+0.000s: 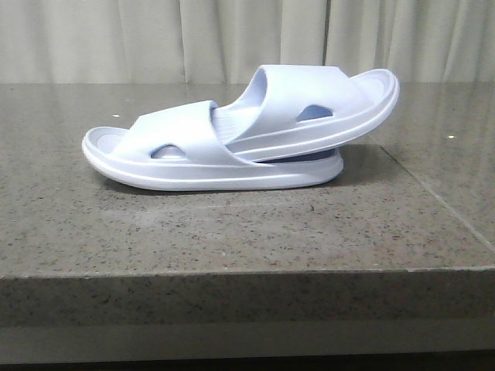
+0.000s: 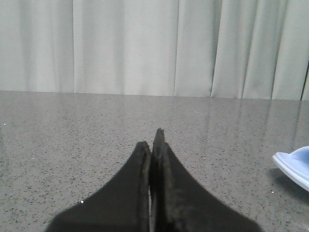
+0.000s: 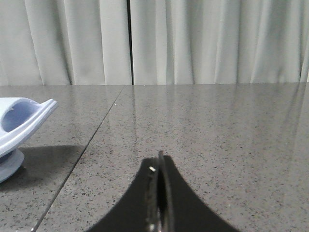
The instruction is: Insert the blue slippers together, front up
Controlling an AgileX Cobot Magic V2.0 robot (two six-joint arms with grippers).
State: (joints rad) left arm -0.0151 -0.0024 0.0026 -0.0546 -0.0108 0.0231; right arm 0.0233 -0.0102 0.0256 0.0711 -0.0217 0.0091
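While both tools [image 2: 153,145] [image 3: 159,164] closed, empty: blue slippers [image 1: 240,139] nested between them, apart.

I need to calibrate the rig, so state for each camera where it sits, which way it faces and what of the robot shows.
Front view: faces forward over the table at the nested blue slippers; no robot parts show.
Left wrist view: low on the left arm, facing the curtain; left tool shut.
Right wrist view: likewise; right tool shut.
Shared: every view catches the slippers.

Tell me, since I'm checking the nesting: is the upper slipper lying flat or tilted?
Tilted. The upper slipper has one end tucked under the strap of the lower slipper, while its other end rises clear of that sole.
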